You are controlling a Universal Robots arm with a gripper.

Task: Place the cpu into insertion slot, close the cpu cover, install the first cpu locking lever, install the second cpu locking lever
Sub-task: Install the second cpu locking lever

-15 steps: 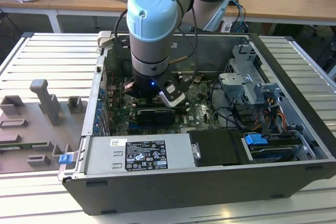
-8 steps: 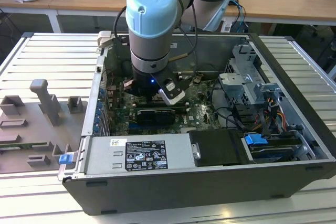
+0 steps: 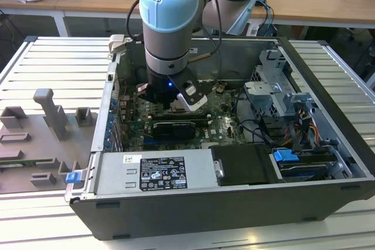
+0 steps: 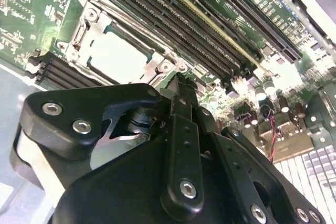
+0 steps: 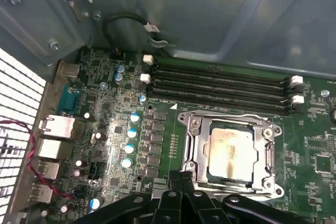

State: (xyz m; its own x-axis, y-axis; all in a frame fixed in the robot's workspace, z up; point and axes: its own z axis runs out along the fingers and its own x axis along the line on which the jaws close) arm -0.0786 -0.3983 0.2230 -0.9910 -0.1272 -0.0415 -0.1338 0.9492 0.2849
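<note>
The arm is lowered into an open computer case (image 3: 328, 144) that lies on a ribbed metal bench (image 3: 53, 62), with the gripper (image 3: 176, 106) hanging just above the green motherboard (image 3: 225, 124) in the exterior view. In the first wrist view the cpu (image 5: 232, 152) is seen seated in the insertion slot (image 5: 212, 173), its pale metal face showing through the cut-out of the cpu cover (image 5: 195, 150), which lies flat over the socket. The same cover (image 4: 152, 65) and chip (image 4: 116, 55) are seen in the second wrist view, just beyond the black gripper linkages (image 4: 181, 145). The fingertips (image 5: 181, 179) are seen drawn close together at the near edge of the cover frame, with nothing held between the jaws; whether they touch the frame cannot be told. Four long black memory slots (image 5: 220, 85) run beside the socket, and a red and black wire pair (image 5: 31, 145) lies near the rear ports.
</note>
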